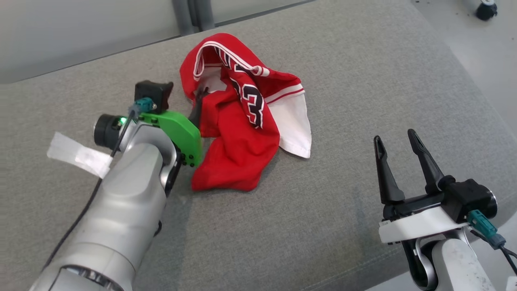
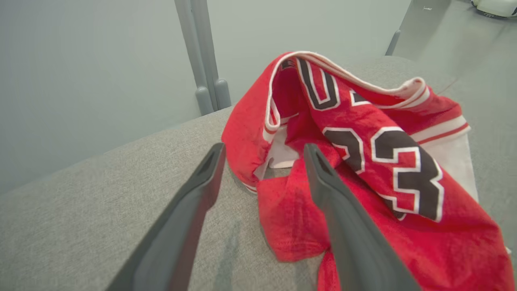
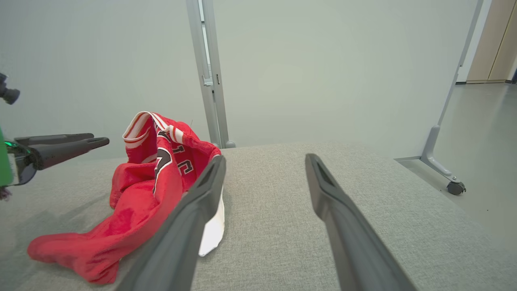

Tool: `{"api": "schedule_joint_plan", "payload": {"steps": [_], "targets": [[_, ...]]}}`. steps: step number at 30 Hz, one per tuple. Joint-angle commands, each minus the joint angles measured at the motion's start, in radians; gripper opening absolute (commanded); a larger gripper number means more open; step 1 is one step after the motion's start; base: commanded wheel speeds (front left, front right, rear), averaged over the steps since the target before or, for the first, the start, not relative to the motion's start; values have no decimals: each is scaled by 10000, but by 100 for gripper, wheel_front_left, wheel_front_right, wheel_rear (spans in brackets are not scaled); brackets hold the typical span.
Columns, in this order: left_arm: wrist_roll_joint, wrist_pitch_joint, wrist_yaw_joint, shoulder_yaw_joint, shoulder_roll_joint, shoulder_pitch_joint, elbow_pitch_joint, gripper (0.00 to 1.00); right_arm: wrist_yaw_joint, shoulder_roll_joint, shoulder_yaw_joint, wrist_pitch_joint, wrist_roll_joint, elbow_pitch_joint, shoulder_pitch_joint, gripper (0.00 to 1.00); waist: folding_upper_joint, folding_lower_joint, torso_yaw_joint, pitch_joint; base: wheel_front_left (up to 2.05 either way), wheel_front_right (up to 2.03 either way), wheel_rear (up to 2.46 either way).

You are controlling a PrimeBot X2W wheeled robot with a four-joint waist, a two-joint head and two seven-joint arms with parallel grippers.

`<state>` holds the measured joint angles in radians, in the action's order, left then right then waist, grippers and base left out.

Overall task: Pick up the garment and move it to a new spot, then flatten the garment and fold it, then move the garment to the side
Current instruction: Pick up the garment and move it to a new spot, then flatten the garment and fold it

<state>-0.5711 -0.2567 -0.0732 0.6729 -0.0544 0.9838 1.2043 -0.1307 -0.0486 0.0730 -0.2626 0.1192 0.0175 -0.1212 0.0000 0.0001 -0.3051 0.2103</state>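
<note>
Left fingers [image 2: 202, 190]: long, dark, matte, tapered, spread wide, pinching nothing. Right fingers [image 3: 339, 210]: same shape, also spread, nothing between them.

Garment [image 1: 238, 141]: red sleeveless jersey in soft, slightly fuzzy knit, with white and red striped trim at the openings. Black numerals "23" with white outline, black letters above them partly hidden in folds. A white inner layer sticks out at the robot's right edge. It lies crumpled in a loose heap, one trimmed opening standing up as an arch. It sits on a grey woven upholstered surface [image 1: 323, 194], toward the far middle of it.

Left gripper [image 1: 202, 93] is at the garment's left edge, on a glossy green plastic bracket [image 1: 177, 129] and a silver forearm. In the left wrist view the left gripper [image 2: 263, 151] has one finger over bare grey weave and the other overlying red cloth. A fold of the garment [image 2: 363, 133] lies beyond the fingertips; whether it touches either finger, cannot tell.

Right gripper [image 1: 395, 136] is well apart from the garment, on its right, above bare surface, on a white bracket [image 1: 416, 228]. In the right wrist view the right gripper [image 3: 265, 158] points past the garment [image 3: 137, 202], which lies to its left.
</note>
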Motion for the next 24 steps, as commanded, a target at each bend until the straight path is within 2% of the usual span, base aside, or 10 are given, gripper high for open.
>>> {"api": "schedule_joint_plan", "payload": {"steps": [1,7,14,19,24], "targets": [[-212,-59,-148,4,10,-505,-190,100,-1,-34,-108,-38,-67,-1,218,100,0,-1,595,-507,0,0,0],[-1030,-75,-317,690,31,-2220,-1562,100,-1,-32,-282,-38,-173,57,461,100,0,-1,1053,-1061,0,0,0],[-1954,15,161,1552,25,-3682,-2725,100,-1,-32,-446,-36,-177,78,901,100,0,-1,1320,-1571,0,0,0],[-2458,577,538,1991,22,-4252,-2743,100,-1,-32,-399,-38,-200,73,1023,100,0,-1,1240,-1725,0,0,0],[-3065,657,581,1936,24,-4400,-2562,100,-1,-31,-349,-36,-194,0,935,100,0,-1,1005,-1611,0,0,0]]}}
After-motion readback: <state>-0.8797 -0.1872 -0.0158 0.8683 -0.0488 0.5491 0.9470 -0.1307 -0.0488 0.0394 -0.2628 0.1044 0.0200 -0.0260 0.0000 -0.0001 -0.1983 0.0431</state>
